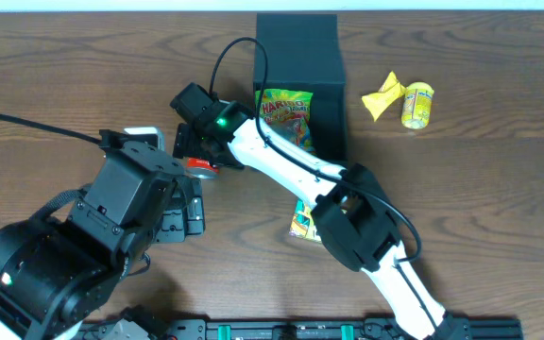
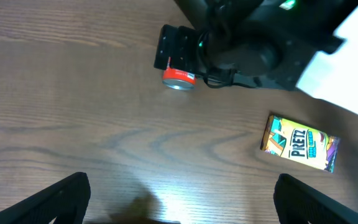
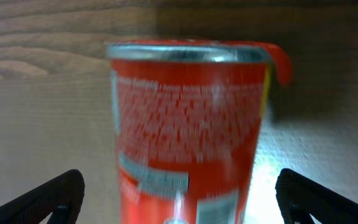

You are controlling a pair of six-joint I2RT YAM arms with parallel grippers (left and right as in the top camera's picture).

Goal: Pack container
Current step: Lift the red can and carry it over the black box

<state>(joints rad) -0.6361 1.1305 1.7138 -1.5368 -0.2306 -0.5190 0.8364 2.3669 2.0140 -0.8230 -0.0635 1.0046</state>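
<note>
— Where is the left gripper (image 2: 179, 208)?
— At the left of the table (image 1: 55, 76), over bare wood. Its fingers (image 2: 67, 196) are spread wide and hold nothing

— And the right gripper (image 3: 179, 199)?
— It reaches across to just right of the left one. Its fingers (image 3: 55, 196) are spread too, with a red can (image 3: 188, 124) lying in the gap between them. I see a little space on each side of the can, so nothing is pinched

— Where is the container (image 1: 296, 42) from there?
— To the right of that gripper and further back, near but apart from it. It sits at the far middle edge of the table with a sweets packet (image 1: 286, 113) in it. It is well apart from the left gripper

— Anything else?
— A pretzel packet (image 2: 300, 149) lies flat at the near side, half under the right arm. Right of the container are a yellow packet (image 1: 382, 94) and a yellow can (image 1: 417, 104), side by side
</note>
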